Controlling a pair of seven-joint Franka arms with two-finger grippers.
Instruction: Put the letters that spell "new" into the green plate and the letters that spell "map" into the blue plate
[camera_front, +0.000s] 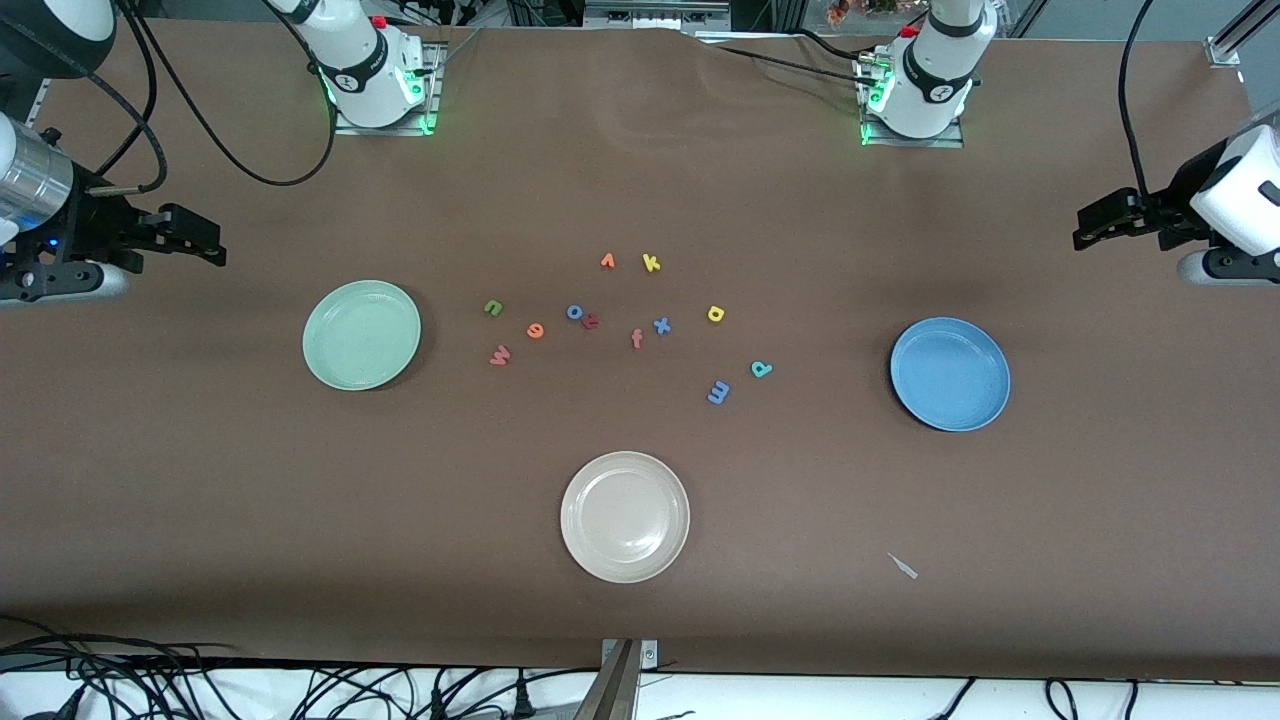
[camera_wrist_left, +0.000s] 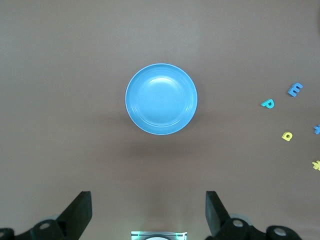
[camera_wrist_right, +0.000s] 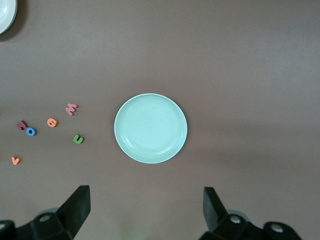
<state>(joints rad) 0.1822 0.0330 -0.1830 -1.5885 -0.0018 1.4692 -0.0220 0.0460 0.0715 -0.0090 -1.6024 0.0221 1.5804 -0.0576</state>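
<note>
The green plate (camera_front: 361, 334) (camera_wrist_right: 150, 128) lies empty toward the right arm's end. Beside it lie the green n (camera_front: 492, 307) (camera_wrist_right: 78, 139), orange e (camera_front: 535, 330) (camera_wrist_right: 52, 122) and red-pink w (camera_front: 499, 354) (camera_wrist_right: 71, 108). The blue plate (camera_front: 950, 373) (camera_wrist_left: 161, 99) lies empty toward the left arm's end. The blue m (camera_front: 719, 392) (camera_wrist_left: 295, 89), teal p (camera_front: 761, 369) (camera_wrist_left: 268, 103) and yellow a (camera_front: 715, 314) (camera_wrist_left: 287, 135) lie between the plates. My right gripper (camera_front: 208, 240) (camera_wrist_right: 146, 207) hangs open over the table's end beside the green plate. My left gripper (camera_front: 1090, 228) (camera_wrist_left: 148, 210) hangs open beside the blue plate.
A cream-white plate (camera_front: 625, 516) sits nearer the front camera. Other letters lie mid-table: blue o (camera_front: 574, 312), blue x (camera_front: 661, 325), orange v-shaped letter (camera_front: 607, 261), yellow k (camera_front: 651, 263) and a reddish f (camera_front: 637, 339). A small scrap (camera_front: 903, 566) lies near the front edge.
</note>
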